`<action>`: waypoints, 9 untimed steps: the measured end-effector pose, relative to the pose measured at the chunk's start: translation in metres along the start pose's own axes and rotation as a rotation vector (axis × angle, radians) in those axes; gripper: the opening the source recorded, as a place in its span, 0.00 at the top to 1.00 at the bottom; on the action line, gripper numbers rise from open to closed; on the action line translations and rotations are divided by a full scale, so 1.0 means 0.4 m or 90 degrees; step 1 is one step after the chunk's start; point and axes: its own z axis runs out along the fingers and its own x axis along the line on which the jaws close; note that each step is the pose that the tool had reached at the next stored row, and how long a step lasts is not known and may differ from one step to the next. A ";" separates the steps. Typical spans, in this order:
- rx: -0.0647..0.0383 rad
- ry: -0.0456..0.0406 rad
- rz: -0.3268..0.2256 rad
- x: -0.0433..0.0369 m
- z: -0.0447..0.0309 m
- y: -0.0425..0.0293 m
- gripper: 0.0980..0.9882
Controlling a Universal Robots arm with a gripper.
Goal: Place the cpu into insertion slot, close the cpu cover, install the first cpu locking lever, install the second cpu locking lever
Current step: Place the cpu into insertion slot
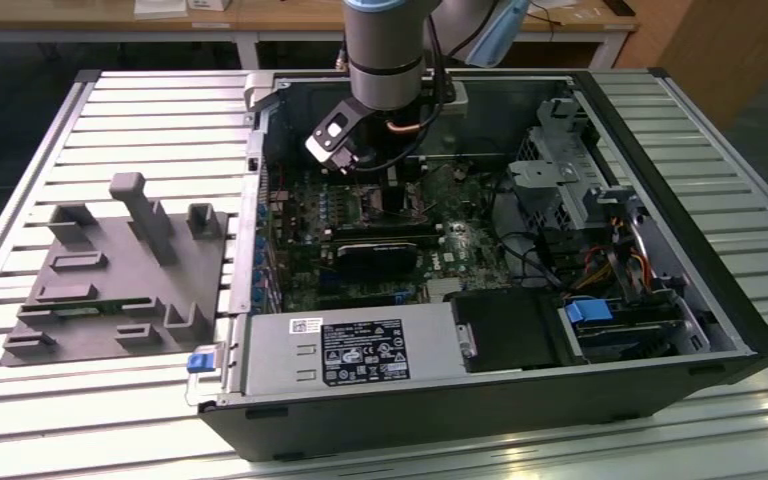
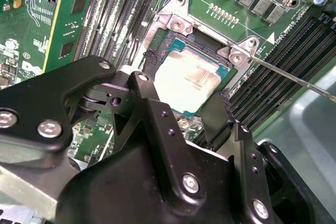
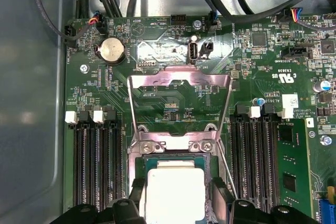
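Tool (image 2: 184,83) over cpu (image 2: 193,76) in insertion slot (image 2: 178,23), grip cannot be told, cpu cover (image 3: 178,78) open, memory slots (image 3: 97,166) flanking

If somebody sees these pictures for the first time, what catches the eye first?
In the exterior view, the robot arm reaches down into the open computer case. In the second wrist view, the hand is at the silver cpu, which lies in the insertion slot. In the first wrist view, the cpu cover stands open.
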 end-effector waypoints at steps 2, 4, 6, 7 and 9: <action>0.000 -0.0001 0.000 0.000 0.000 0.000 0.44; 0.000 -0.0001 0.000 0.000 0.000 0.000 0.52; 0.000 -0.0001 0.000 0.000 0.000 0.000 0.52; 0.000 -0.0002 0.000 0.000 0.000 0.000 0.52; 0.000 -0.0002 0.000 0.000 0.000 0.000 0.52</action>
